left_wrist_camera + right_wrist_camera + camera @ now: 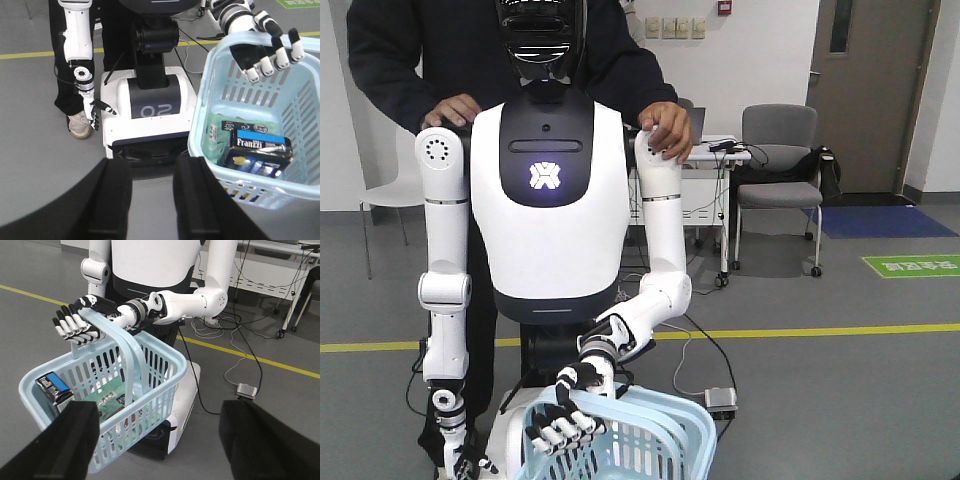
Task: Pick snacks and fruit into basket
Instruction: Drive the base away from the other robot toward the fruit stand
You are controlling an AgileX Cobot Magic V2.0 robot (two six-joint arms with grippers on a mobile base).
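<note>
**Basket part-filled with snacks, held out by a humanoid; both grippers empty**

Snacks: mint-green pouch flat on the basket floor, partly under a dark box lettered "Franzzi". Both lie low against one wall. Fruit: none visible in any view, whereabouts impossible to tell.

Basket: pale blue, slatted, off the floor. Hangs by its handle from the humanoid's carrying hand, whose fingers curl side by side into a hook around the handle near its top. Sits out in front of the humanoid's white base, probably so that the open top is offered to the arms. Humanoid's other hand: hanging at the side, fingers loosely bent, holding nothing.

Left gripper: jaws apart, nothing between them, looking down beside the basket rim. Right gripper: jaws spread wide, likewise empty, facing the basket wall.

Edges and room:
- Handle arches across the mouth and splits it into two openings, with the hooked hand crowding the middle.
- Entry probably easiest over a long side, clear of the arch.
- Hangs free, so a knock on the rim would likely set it swinging.
- Grey box and its cable on the floor, well apart from the basket.
- Person standing behind with hands on the humanoid's shoulders, likely steadying it.
</note>
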